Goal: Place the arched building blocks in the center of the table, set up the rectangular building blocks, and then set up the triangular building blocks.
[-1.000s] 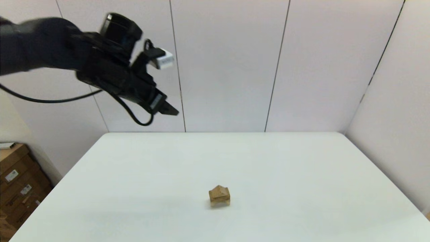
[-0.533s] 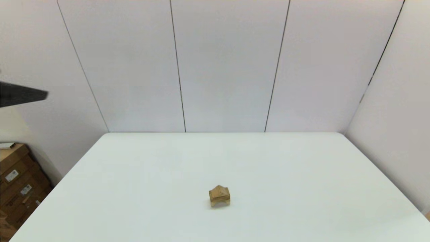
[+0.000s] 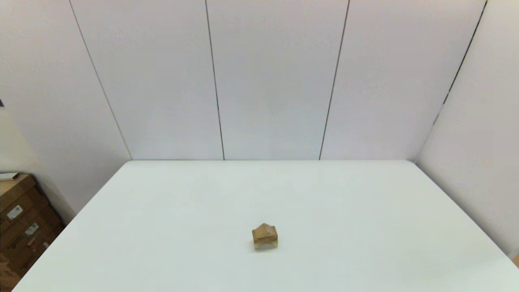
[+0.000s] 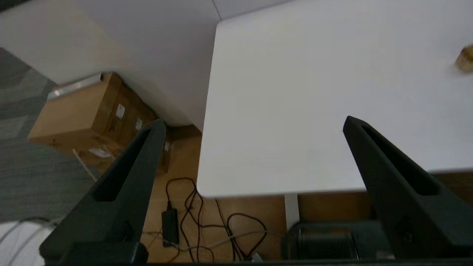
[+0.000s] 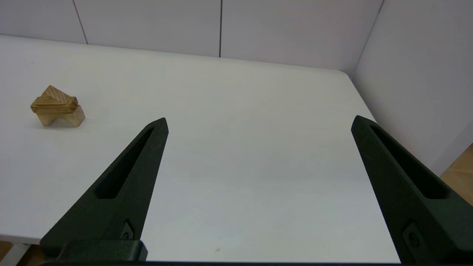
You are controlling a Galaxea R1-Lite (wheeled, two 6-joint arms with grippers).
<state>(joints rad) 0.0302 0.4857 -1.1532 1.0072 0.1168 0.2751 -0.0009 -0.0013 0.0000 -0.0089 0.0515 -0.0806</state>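
- Pale panelled walls close in our large white rectangular surface [image 3: 170,202]; brown cardboard boxes [image 3: 18,227] sit on the floor off its left side, and cables [image 4: 207,225] lie below its near left corner.
- Near the surface's middle we see a small stack: the light-wood bridge-shaped arch block [image 5: 61,117] on its two legs, the flat light-wood rectangular slab [image 5: 51,106] lying on it, and the small light-wood triangular wedge [image 5: 55,94] peaked on top.
- We judge all three steps done.
- These blocks look light, stiff and smooth, and the pile is only balanced; a nudge could topple it. Any hold would best go on the arch's flat side faces, low down.
- Our left tool [image 4: 253,125] hangs over the surface's near left corner, released, fingers wide apart and holding nothing.
- Our right tool [image 5: 258,122] hovers to the right of the stack, well apart from it, also spread wide and holding nothing.
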